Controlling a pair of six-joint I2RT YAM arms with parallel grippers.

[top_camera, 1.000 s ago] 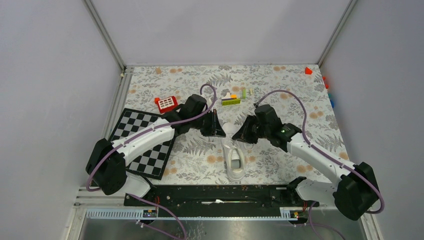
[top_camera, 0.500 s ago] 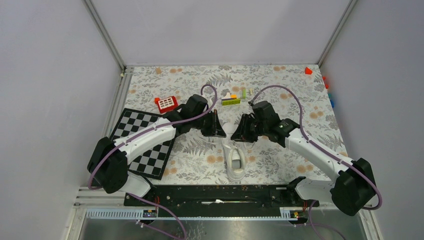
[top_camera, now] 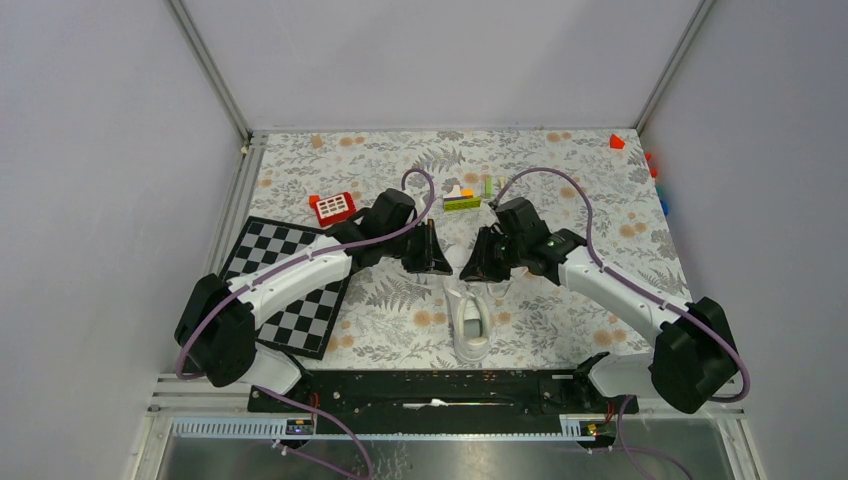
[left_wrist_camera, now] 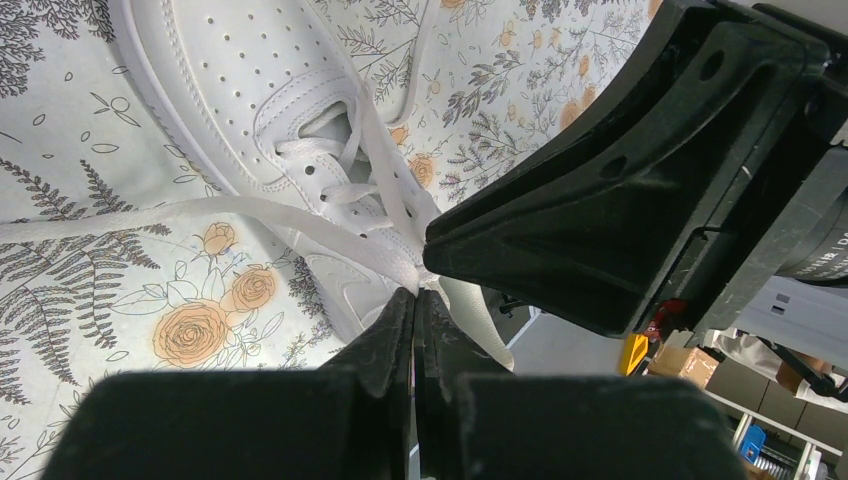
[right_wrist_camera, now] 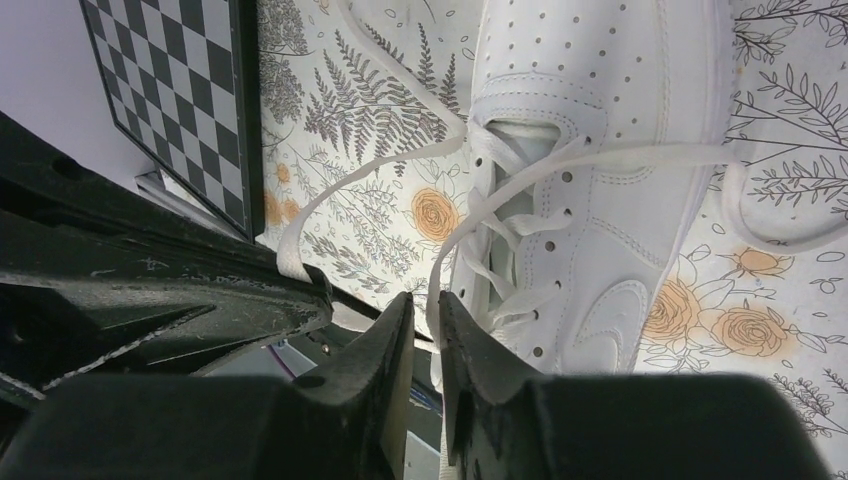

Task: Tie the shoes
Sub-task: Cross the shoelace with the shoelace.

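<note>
The white shoe (top_camera: 468, 325) lies on the flowered table near the front edge, its laces loose. Both grippers hover over its front part, tips almost touching. My left gripper (top_camera: 440, 262) is shut on a white lace (left_wrist_camera: 200, 212), which runs taut into its tips (left_wrist_camera: 415, 292) across the shoe (left_wrist_camera: 250, 90). My right gripper (top_camera: 470, 268) stands with its jaws slightly apart (right_wrist_camera: 425, 300). A lace strand (right_wrist_camera: 450, 250) from the shoe (right_wrist_camera: 610, 150) hangs down into that narrow gap. In the right wrist view the left gripper (right_wrist_camera: 150, 290) holds a lace end (right_wrist_camera: 290, 262).
A chessboard (top_camera: 290, 285) lies under the left arm. A red toy (top_camera: 333, 207) and coloured blocks (top_camera: 463, 198) sit behind the grippers. A red piece (top_camera: 617, 141) lies in the far right corner. A black rail (top_camera: 440, 390) runs along the near edge.
My right gripper has barely moved, still beside the left gripper, and its jaws have parted from shut to a narrow gap. The left arm and the shoe have stayed put.
</note>
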